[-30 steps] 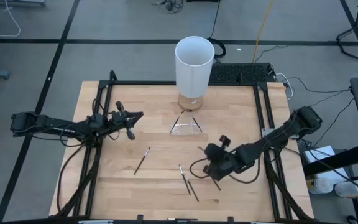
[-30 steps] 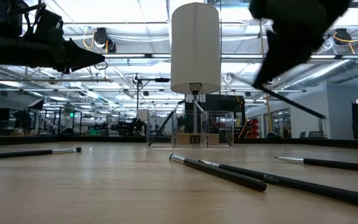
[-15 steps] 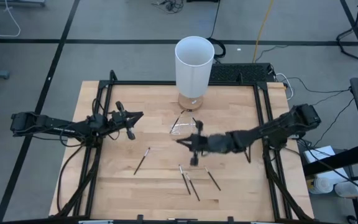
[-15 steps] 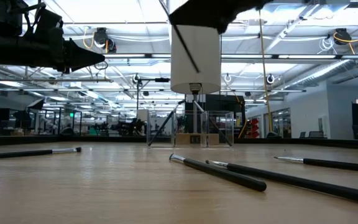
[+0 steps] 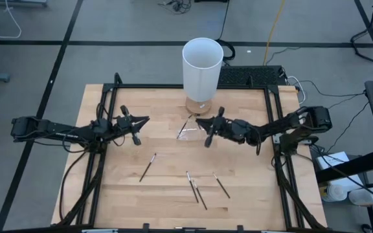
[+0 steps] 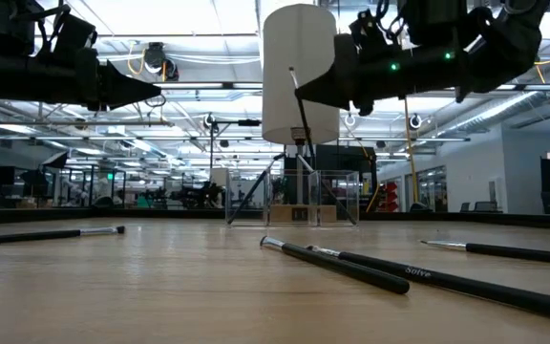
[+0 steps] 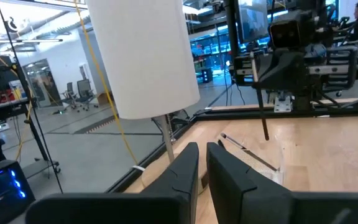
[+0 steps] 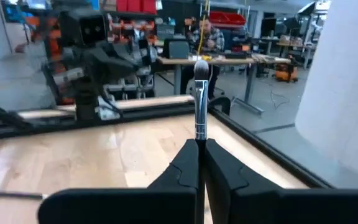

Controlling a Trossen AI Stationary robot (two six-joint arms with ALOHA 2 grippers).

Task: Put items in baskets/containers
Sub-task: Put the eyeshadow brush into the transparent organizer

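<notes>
While the left arm waits over the nine o'clock side of the counter (image 5: 128, 194), its claw (image 5: 144, 119) empty with the fingers nearly together, the right claw (image 5: 204, 125) hovers near the middle, clenched on one thin dark stick (image 6: 300, 105). From the low view that stick hangs tilted, pale tip uppermost, above the clear container (image 6: 292, 199). The container sits toward twelve o'clock, just in front of the tall white cylinder (image 5: 202, 68), and the right claw is just beside it on the three o'clock side. Four more sticks lie flat on the counter toward six o'clock: one (image 5: 147, 167) off toward seven o'clock, two (image 5: 192, 186) (image 5: 201, 197) close together, and one (image 5: 221, 185) toward five o'clock, all well apart from the container
</notes>
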